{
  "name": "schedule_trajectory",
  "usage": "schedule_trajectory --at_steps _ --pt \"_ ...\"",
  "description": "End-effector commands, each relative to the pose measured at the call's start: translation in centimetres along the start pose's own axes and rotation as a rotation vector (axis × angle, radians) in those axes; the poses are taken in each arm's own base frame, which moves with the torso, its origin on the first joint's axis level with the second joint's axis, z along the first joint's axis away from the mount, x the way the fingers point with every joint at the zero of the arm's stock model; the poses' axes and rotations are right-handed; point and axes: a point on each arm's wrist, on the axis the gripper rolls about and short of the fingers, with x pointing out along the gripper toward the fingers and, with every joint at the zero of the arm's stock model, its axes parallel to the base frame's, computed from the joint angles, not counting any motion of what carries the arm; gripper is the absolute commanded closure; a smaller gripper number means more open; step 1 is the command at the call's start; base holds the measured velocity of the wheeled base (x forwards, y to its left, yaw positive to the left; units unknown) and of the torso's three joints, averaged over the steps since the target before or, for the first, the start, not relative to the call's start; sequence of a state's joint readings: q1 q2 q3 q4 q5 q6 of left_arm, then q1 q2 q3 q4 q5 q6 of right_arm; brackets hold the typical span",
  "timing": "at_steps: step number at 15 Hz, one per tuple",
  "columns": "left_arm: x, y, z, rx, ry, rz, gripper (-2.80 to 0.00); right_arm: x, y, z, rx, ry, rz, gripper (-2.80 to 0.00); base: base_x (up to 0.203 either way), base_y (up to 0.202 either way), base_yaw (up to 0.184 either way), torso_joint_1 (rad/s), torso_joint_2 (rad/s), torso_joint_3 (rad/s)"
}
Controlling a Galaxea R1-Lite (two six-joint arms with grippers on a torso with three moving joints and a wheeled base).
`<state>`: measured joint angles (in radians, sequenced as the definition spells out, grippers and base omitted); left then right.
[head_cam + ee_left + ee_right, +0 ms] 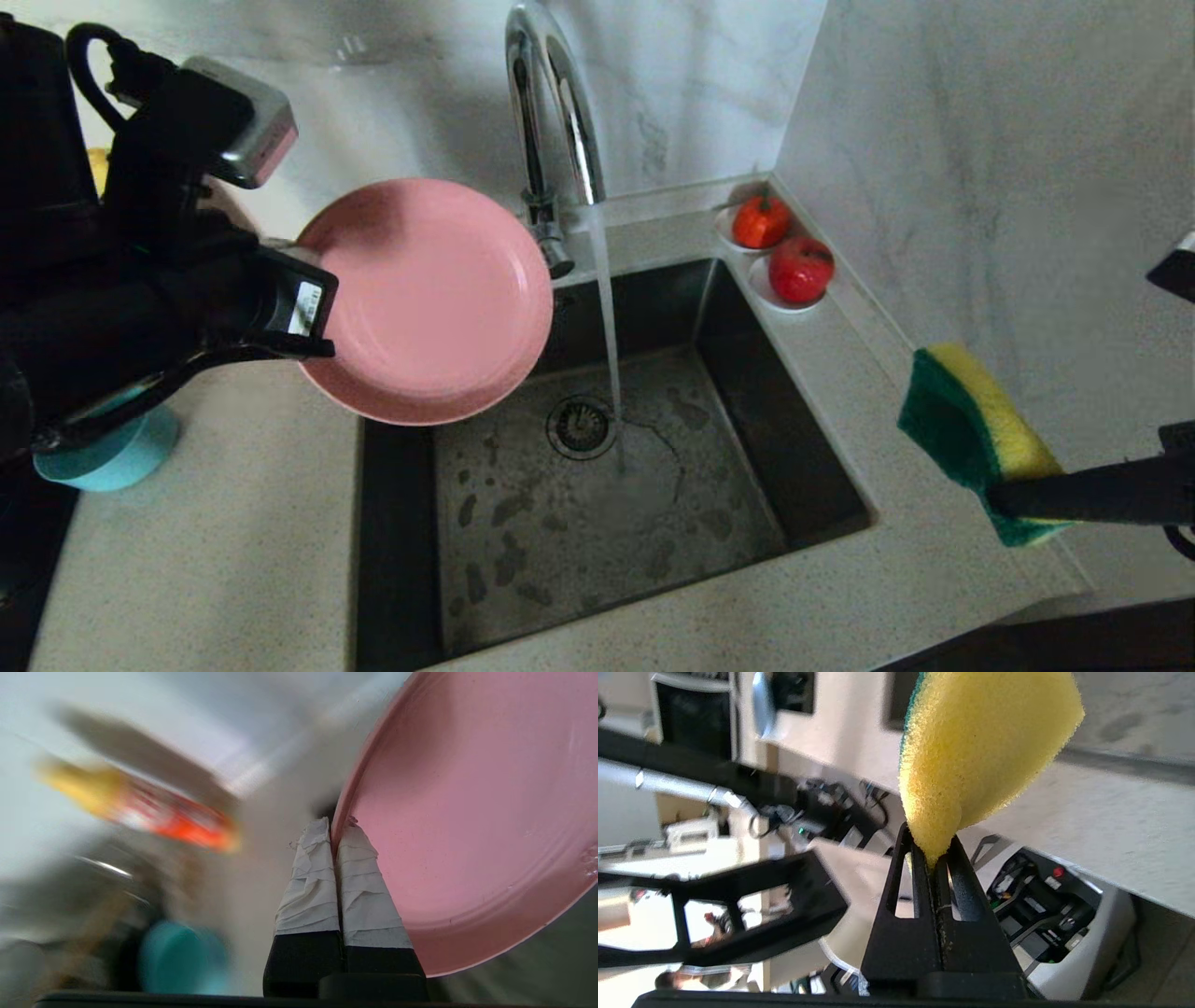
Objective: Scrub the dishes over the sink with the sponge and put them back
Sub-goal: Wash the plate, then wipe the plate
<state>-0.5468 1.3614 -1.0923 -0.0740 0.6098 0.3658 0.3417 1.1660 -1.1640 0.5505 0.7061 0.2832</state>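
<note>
My left gripper (pixel 334 828) is shut on the rim of the pink plate (pixel 434 299), which it holds tilted in the air over the sink's (pixel 597 485) back left corner, just left of the running tap (pixel 551 121). In the left wrist view the plate (pixel 467 826) fills the right side. My right gripper (pixel 930 851) is shut on a corner of the yellow and green sponge (pixel 971 439), held in the air over the counter right of the sink. The sponge (pixel 980 751) sticks up from the jaws. The teal bowl (pixel 107 457) sits on the left counter, partly hidden by my left arm. The spoon is out of view.
Water streams from the tap onto the wet basin floor near the drain strainer (pixel 581 427). Two white saucers with red fruit (pixel 784 252) sit at the sink's back right corner. A marble wall (pixel 980 187) rises on the right. A blurred yellow and red bottle (pixel 135 807) stands left.
</note>
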Motion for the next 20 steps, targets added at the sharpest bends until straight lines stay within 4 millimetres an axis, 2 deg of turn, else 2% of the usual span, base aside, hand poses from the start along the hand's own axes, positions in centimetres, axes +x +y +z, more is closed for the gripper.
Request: schedule_trajectory --at_steps 1,3,8,11,14,16,18,20 --pt "-1.8 0.7 -0.9 -0.078 0.171 -0.179 0.0 -0.1 0.9 -0.8 -0.018 0.039 0.05 0.0 0.0 0.0 0.0 0.0 0.0 0.0" --pt "-3.9 1.5 -1.1 -0.179 0.244 -0.413 0.0 0.2 1.6 -1.7 -0.031 0.096 0.101 0.0 0.0 0.0 0.0 0.0 0.0 0.0" --pt "-7.1 2.4 -4.0 -0.156 0.266 -0.488 0.0 1.1 2.9 -2.9 -0.042 0.217 0.199 0.0 0.0 0.0 0.0 0.0 0.0 0.0" --pt "-8.8 2.3 -5.3 -0.149 0.237 -0.586 0.0 3.1 3.3 -2.9 -0.023 0.306 0.241 0.0 0.0 0.0 0.0 0.0 0.0 0.0" --pt "-8.4 2.2 -4.3 -0.199 0.167 -0.582 0.0 5.0 3.8 -2.0 -0.026 0.354 0.263 0.0 0.0 0.0 0.0 0.0 0.0 0.0" --pt "-8.2 1.4 -3.7 -0.198 0.14 -0.622 0.0 6.2 4.4 -1.3 -0.035 0.375 0.28 0.0 0.0 0.0 0.0 0.0 0.0 0.0" --pt "-8.6 0.7 -3.6 -0.177 0.125 -0.673 0.0 7.2 5.1 -0.4 -0.039 0.386 0.297 0.0 0.0 0.0 0.0 0.0 0.0 0.0" --pt "-8.4 0.2 -3.7 -0.163 0.138 -0.685 0.0 8.4 5.6 -0.3 -0.042 0.418 0.315 0.0 0.0 0.0 0.0 0.0 0.0 0.0"
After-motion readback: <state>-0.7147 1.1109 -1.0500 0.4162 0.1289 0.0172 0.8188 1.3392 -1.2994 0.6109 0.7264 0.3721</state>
